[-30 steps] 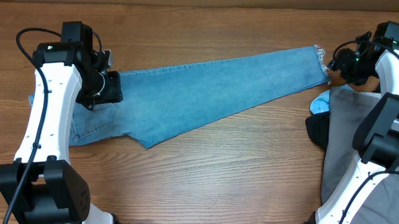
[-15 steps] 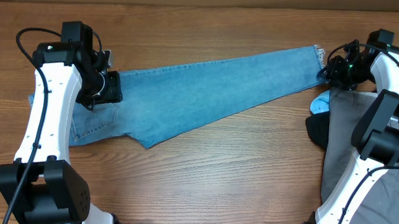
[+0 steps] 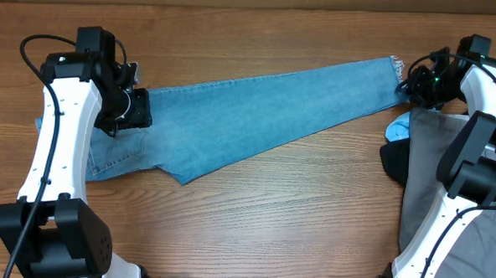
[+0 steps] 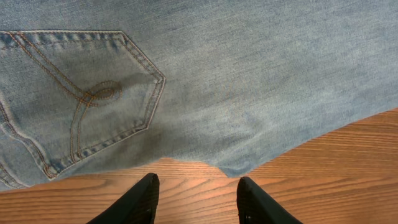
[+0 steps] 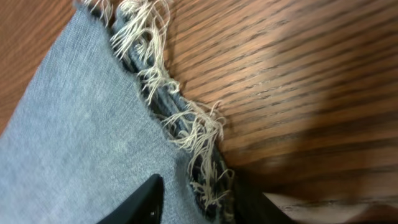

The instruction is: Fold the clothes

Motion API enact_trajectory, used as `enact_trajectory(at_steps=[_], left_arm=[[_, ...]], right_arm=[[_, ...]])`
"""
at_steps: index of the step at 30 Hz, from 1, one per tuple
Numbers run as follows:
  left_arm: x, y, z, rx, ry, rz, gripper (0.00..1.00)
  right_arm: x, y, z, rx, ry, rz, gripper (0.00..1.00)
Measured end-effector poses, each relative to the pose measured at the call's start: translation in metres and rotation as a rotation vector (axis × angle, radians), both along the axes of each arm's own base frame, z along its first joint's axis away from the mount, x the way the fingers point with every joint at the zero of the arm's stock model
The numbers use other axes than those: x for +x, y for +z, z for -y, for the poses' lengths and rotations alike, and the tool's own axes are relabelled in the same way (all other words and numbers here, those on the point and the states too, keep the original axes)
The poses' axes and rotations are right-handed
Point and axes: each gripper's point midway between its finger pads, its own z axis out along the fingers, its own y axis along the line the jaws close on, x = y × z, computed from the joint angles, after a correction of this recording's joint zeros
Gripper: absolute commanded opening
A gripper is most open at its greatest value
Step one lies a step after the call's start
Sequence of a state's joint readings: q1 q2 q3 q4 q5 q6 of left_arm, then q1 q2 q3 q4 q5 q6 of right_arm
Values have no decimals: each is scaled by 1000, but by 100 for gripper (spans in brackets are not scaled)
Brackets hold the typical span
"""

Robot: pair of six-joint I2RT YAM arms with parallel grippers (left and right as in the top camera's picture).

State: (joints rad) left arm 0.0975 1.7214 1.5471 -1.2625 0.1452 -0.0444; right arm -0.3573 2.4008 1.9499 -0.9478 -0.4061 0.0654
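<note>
The desk point(image 3: 252, 231) is mostly taken up by the light-blue jeans point(image 3: 258, 110). They lie flat and stretched out, from the seat at the left of the overhead frame to the frayed hem point(image 3: 394, 67) at the upper right. Grey trousers point(image 3: 436, 156) are heaped at the right edge, with a pale-blue garment point(image 3: 397, 129) and a black garment point(image 3: 394, 162) just beside them. None of these touches the fold in hand.

This looks to me like the step after the lengthwise fold, taking hold at both ends before the next fold.

The left fingers point(image 4: 144, 198) stand apart at the bottom of the wrist frame. There is bare wood between them, just off the denim's edge below the stitched back pocket point(image 4: 87, 99), and they grasp nothing.

The right fingers point(image 5: 148, 198) straddle the corner of the hem at the bottom of their frame, with threads running down between them. I cannot tell whether they have pinched it.

I reckon the next move calls for a sure grip on every layer of that hem. The right arm would then lift it and carry it leftward over the leg toward the seat, while the left end is kept from sliding.
</note>
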Motion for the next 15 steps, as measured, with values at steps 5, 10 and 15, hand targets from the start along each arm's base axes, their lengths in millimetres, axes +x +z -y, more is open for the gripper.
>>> enact_trajectory(at_steps=[5, 10, 15], left_arm=[[-1, 0, 0, 0, 0, -3, 43], [-1, 0, 0, 0, 0, -4, 44], [-1, 0, 0, -1, 0, -6, 43]], right_arm=[[1, 0, 0, 9, -41, -11, 10], [3, 0, -6, 12, -38, -13, 38], [5, 0, -16, 12, -24, -14, 25]])
